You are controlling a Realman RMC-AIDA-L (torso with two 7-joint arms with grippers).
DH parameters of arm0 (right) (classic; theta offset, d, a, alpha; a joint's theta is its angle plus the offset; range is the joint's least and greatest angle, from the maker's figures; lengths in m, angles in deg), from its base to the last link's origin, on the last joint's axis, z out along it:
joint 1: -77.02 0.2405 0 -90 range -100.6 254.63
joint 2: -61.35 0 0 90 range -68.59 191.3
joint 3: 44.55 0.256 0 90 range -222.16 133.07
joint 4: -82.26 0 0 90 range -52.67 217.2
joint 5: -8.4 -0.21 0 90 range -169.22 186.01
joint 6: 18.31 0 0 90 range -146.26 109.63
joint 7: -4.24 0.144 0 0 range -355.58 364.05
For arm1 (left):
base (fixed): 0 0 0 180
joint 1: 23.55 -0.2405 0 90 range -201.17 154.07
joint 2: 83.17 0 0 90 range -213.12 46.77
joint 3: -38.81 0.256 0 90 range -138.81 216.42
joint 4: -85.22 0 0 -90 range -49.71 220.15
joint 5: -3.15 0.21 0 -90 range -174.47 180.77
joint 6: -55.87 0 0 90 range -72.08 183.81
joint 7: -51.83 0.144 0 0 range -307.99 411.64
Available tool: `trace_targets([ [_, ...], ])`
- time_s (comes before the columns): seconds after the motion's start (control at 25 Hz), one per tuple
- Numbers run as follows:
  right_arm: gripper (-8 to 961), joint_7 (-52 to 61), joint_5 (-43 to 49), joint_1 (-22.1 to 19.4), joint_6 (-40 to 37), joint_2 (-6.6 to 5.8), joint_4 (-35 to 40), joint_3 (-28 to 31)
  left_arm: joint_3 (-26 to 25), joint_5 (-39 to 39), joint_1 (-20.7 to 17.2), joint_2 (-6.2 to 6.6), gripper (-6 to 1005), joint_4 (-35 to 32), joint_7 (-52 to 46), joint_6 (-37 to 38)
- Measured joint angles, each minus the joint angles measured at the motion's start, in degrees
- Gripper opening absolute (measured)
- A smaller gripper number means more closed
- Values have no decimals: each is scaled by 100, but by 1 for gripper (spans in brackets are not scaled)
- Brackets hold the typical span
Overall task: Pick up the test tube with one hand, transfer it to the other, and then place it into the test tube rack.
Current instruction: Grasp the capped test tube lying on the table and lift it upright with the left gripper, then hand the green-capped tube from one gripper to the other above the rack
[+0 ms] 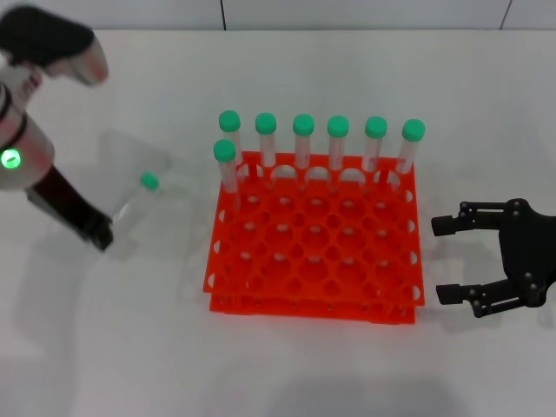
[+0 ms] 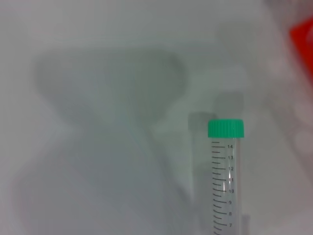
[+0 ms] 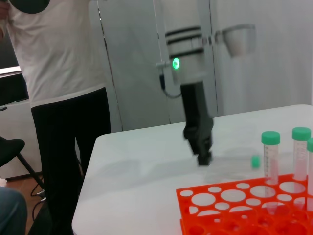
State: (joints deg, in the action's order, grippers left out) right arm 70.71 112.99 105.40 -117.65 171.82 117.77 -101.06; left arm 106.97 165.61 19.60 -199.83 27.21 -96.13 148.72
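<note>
The white table carries the bright orange-red square plastic rack, seven green-capped tubes standing in it. The unlabelled black left gripper is low, holding the slim clear green-capped test tube. Transfer and placement remain. The black right gripper waits spread wide, empty. A person stands behind.

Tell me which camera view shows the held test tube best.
The left wrist view: the test tube is at the lower right of the frame, its green cap and printed graduations readable. The head view shows it held in the left gripper, left of the test tube rack. The right wrist view catches only its green cap, far off.
</note>
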Motion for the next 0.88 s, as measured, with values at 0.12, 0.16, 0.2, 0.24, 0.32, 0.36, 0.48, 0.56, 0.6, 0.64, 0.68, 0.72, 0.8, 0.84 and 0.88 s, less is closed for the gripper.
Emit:
trace_targets([
  [0.12, 858, 6, 0, 1, -22, -10, 2, 0, -58, -16, -100, -19, 189, -709, -16, 215],
  [0.16, 858, 7, 0, 1, -34, -13, 4, 0, -74, -26, -143, -34, 189, -1004, -21, 278],
  [0.2, 858, 7, 0, 1, -45, -15, 6, 0, -81, -38, -174, -48, 189, -1226, -30, 303],
  [0.24, 858, 7, 0, 1, -54, -18, 8, 1, -104, -42, -209, -68, 189, -1463, -36, 317],
  [0.32, 858, 5, 0, 1, -63, -21, 9, 22, -220, -71, -262, -122, 189, -1916, -29, 259],
  [0.36, 858, 1, 0, 1, -67, -20, 9, 39, -295, -118, -297, -159, 189, -2126, 10, 176],
  [0.48, 858, -20, 0, -19, -80, -14, 10, 77, -407, -582, -445, -230, 189, -2552, 238, -236],
  [0.56, 857, -24, 0, -33, -80, -13, 9, 80, -420, -1137, -544, -228, 189, -2599, 567, -520],
  [0.6, 857, -29, 0, -40, -80, -10, 9, 80, -426, -1392, -580, -225, 189, -2590, 746, -625],
  [0.64, 857, -35, 0, -42, -80, -8, 9, 80, -431, -1679, -640, -224, 189, -2557, 1001, -718],
  [0.68, 857, -40, 0, -43, -79, -4, 10, 80, -434, -2020, -700, -225, 189, -2516, 1304, -815],
  [0.72, 857, -47, -1, -44, -80, 4, 10, 81, -435, -2187, -736, -228, 189, -2489, 1468, -861],
  [0.8, 857, -68, -20, -46, -79, 14, 9, 84, -443, -2804, -837, -235, 189, -2350, 2027, -989],
  [0.84, 857, -77, -32, -49, -79, 16, 9, 87, -442, -3041, -868, -236, 189, -2274, 2220, -1022],
  [0.88, 857, -83, -39, -51, -79, 17, 9, 88, -457, -3288, -892, -236, 189, -2185, 2417, -1043],
])
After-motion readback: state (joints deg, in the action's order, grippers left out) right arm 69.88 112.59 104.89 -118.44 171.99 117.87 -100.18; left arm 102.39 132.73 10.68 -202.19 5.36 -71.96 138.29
